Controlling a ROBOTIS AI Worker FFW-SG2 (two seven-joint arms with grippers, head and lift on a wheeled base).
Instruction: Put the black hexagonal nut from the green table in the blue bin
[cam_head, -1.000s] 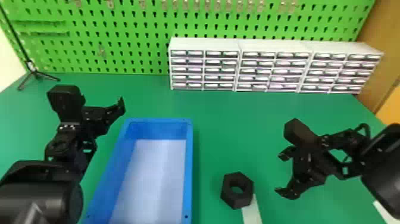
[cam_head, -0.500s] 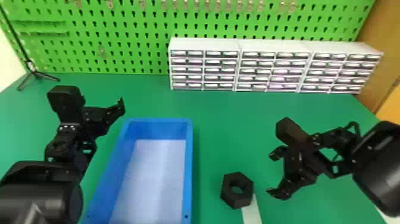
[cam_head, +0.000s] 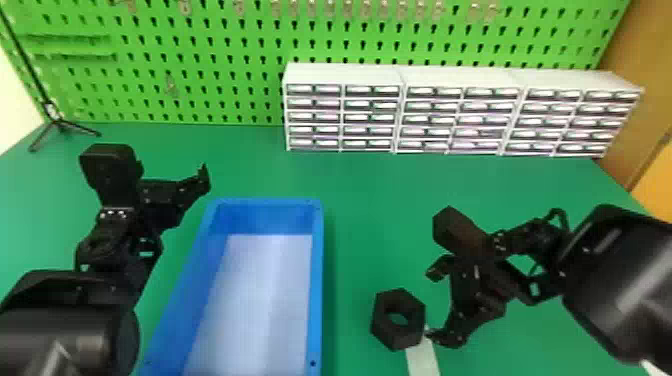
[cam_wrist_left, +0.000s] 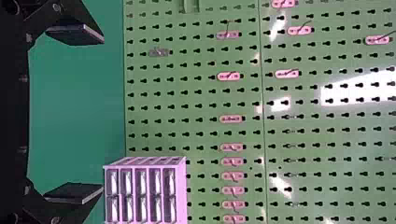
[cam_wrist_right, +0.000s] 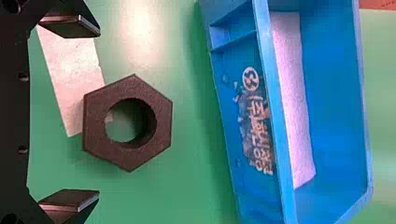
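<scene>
Green pegboard (cam_head: 220, 92) stood behind the green table (cam_head: 367, 200), with white drawer units (cam_head: 345, 75) along its foot and a small black tripod (cam_head: 59, 122) at the far left. The blue bin (cam_head: 316, 280) sat on the table between the two arms, long and open-topped, with a white sheet (cam_head: 265, 290) on its floor. To the right of the bin, apart from it, the black hexagonal nut (cam_head: 395, 339) lay flat on the table, its round hole upward, overlapping one end of a pale strip (cam_head: 423, 357). The right gripper (cam_head: 434, 304) hung just beside the nut, on the side away from the bin. Its fingers (cam_wrist_right: 74, 25) were wide apart, with nothing between them, and the nut lay just ahead of them in the right wrist view. The left gripper (cam_head: 167, 197) was parked near the bin's far left corner, its fingers (cam_wrist_left: 77, 33) also spread and empty, facing the pegboard.
</scene>
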